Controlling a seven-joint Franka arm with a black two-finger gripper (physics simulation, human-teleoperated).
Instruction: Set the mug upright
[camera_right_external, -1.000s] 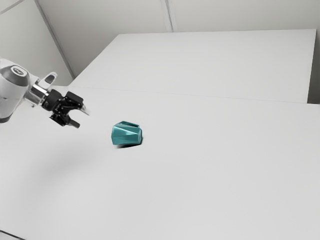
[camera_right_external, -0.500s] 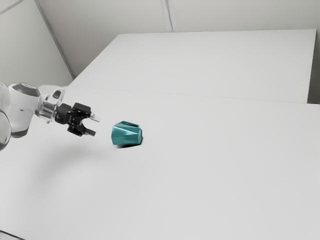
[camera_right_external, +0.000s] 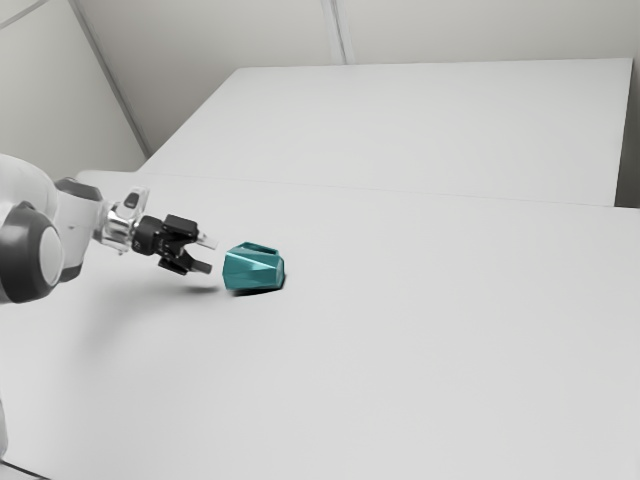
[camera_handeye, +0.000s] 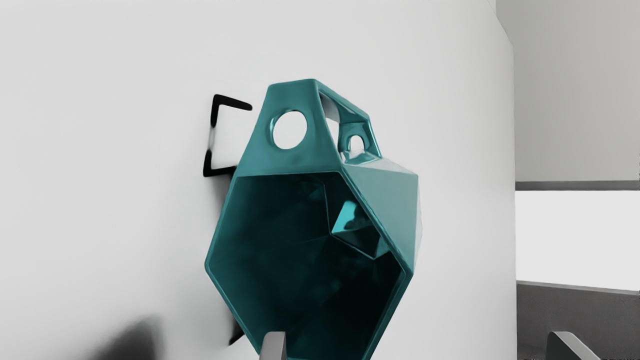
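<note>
My black gripper (camera_right_external: 207, 256) is at the exterior view's left, low over the table, its fingers spread and nothing between them. Just beyond the fingertips, toward the exterior view's right, a teal faceted mug (camera_right_external: 254, 269) lies on its side. In the wrist view the mug (camera_handeye: 382, 200) has its open mouth facing my hand, with its handle off to one side. One fingertip of the gripper (camera_handeye: 422, 345) overlaps the mug's rim in that view, and the other stands well outside it. Whether that finger touches the rim, I cannot tell.
The white table (camera_right_external: 400, 360) extends around the mug. A raised-looking white panel (camera_right_external: 430, 130) stands behind it in the exterior view. The arm's links occupy the exterior view's left edge, where a dark cable (camera_right_external: 25, 470) crosses the lower corner.
Across the exterior pictures my gripper has moved toward the exterior view's right and somewhat lower, closing most of the distance to the mug. The mug has stayed still.
</note>
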